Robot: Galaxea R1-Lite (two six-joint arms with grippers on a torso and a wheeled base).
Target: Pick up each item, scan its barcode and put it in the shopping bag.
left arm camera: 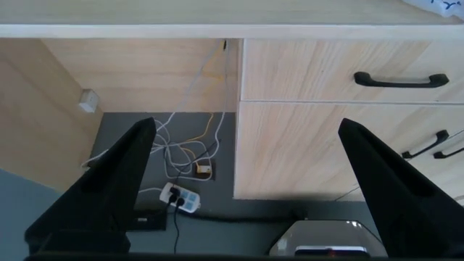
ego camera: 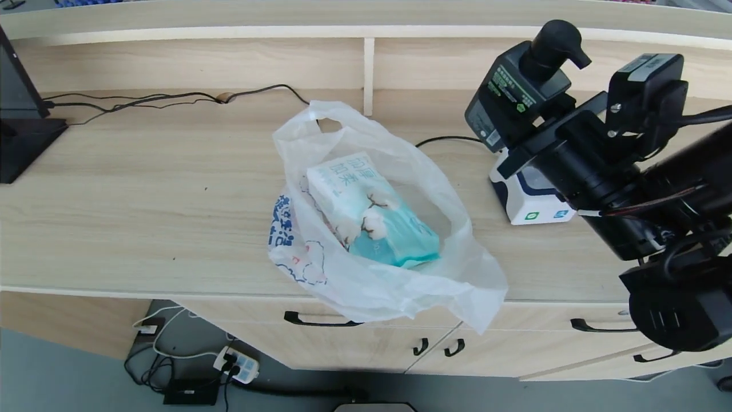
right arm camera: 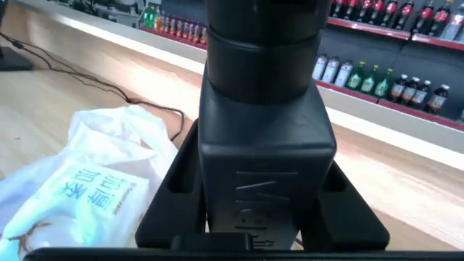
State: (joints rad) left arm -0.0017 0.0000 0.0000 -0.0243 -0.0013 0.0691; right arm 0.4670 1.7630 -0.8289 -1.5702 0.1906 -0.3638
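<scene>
Your right gripper point(ego camera: 540, 123) has its jaws clamped on the dark grey square pump bottle point(ego camera: 506, 97) with a black pump head, held tilted over the white-and-blue box scanner point(ego camera: 529, 203) at the right of the light wood desk point(ego camera: 143, 189). Left of the scanner, the translucent white plastic shopping bag point(ego camera: 372, 286) lies open mid-desk, overhanging the front edge, with the white-and-teal soft tissue pack point(ego camera: 372, 212) inside it. Your left gripper point(left arm camera: 243, 134) sits above desk level, jaws spread wide with nothing between them, facing the wooden drawer fronts point(left arm camera: 326, 72) with black handles.
</scene>
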